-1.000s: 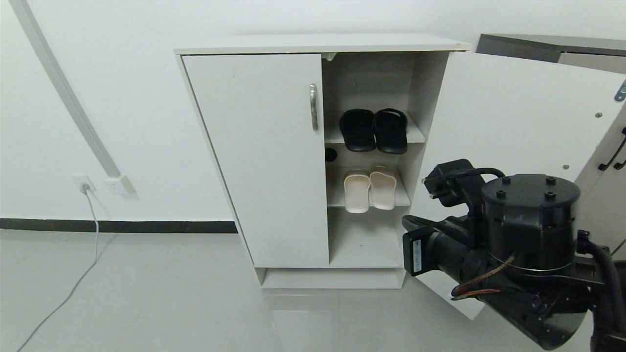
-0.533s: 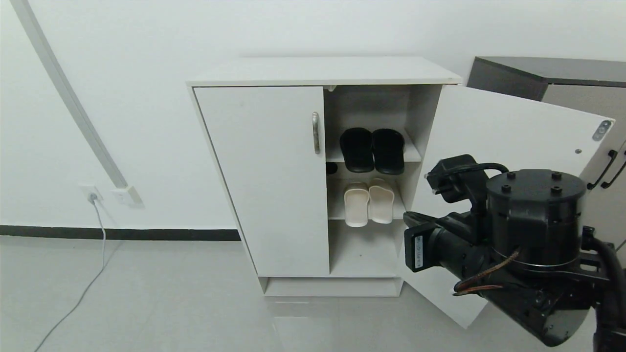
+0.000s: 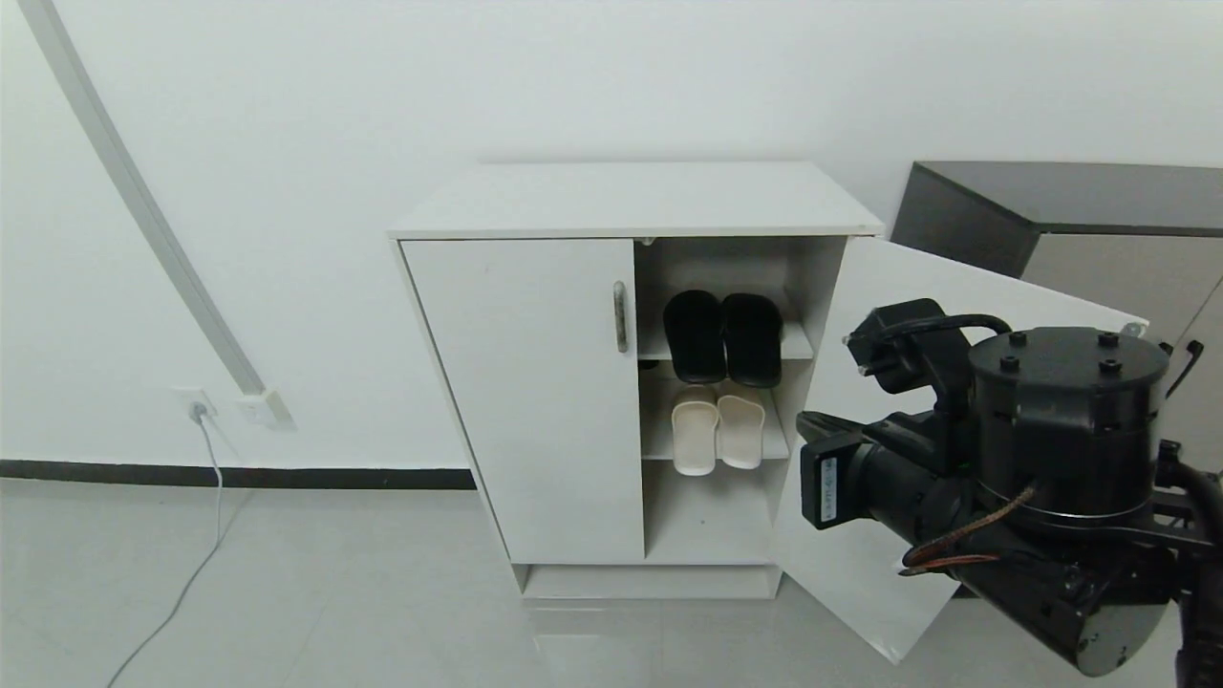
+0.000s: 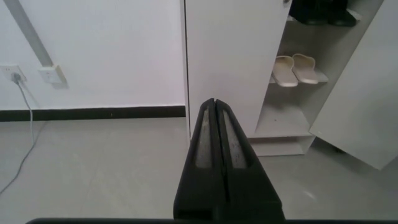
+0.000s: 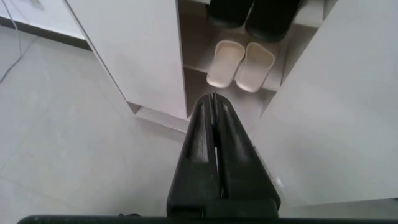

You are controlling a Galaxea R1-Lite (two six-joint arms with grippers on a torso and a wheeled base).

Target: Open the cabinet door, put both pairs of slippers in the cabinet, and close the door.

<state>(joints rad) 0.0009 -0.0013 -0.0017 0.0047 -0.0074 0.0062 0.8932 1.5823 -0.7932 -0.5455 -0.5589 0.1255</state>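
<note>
the right arm (image 3: 1041,459) hides part of the open cabinet door (image 3: 850,583).

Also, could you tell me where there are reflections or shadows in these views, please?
Head view: the glossy floor faintly mirrors the cabinet; the black slippers sit in shade inside it. Left wrist view: even light on wall and floor.

Lighting: bright, even, diffuse; you see soft shadows only. Shade: mild, inside the cabinet (image 3: 525,401) beneath its top. Glare: pale reflection on the glossy floor (image 3: 287,592), near side of the cabinet base.
</note>
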